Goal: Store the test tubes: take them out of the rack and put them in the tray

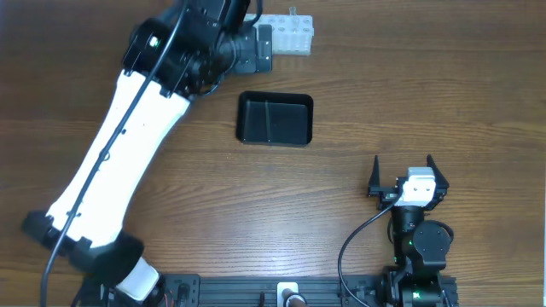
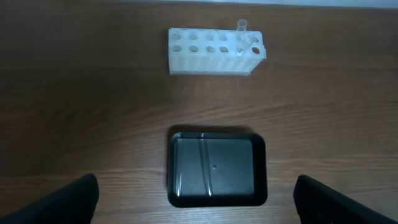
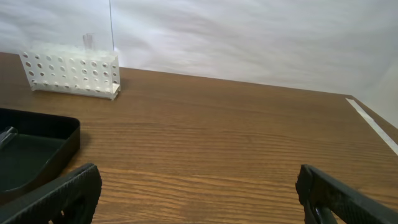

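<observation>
– Clear plastic: one test tube (image 2: 241,27) stands upright in the white rack (image 2: 211,53), in a hole near one end. It is the only tube I can see standing there.

– And the rack itself?

– At the far edge of the wooden table (image 1: 426,85), just beyond the black tray (image 2: 216,168), with a strip of bare wood between them.

– Anything in the tray?

– A thin pale line runs along its floor. It looks like a tube lying flat, but I can't say for sure.

– The left gripper (image 2: 196,183)?

– Held above the table, looking down on tray and rack. Its fingers (image 2: 74,199) are spread wide, the tray showing between them, and nothing is gripped.

– The right gripper (image 1: 403,175)?

– Near its own base, well apart from the tray and farther from the rack. Its fingers (image 3: 62,193) are also spread apart and hold nothing. From its wrist view the rack shows at the far side of the table and the tray's corner is nearer.
</observation>
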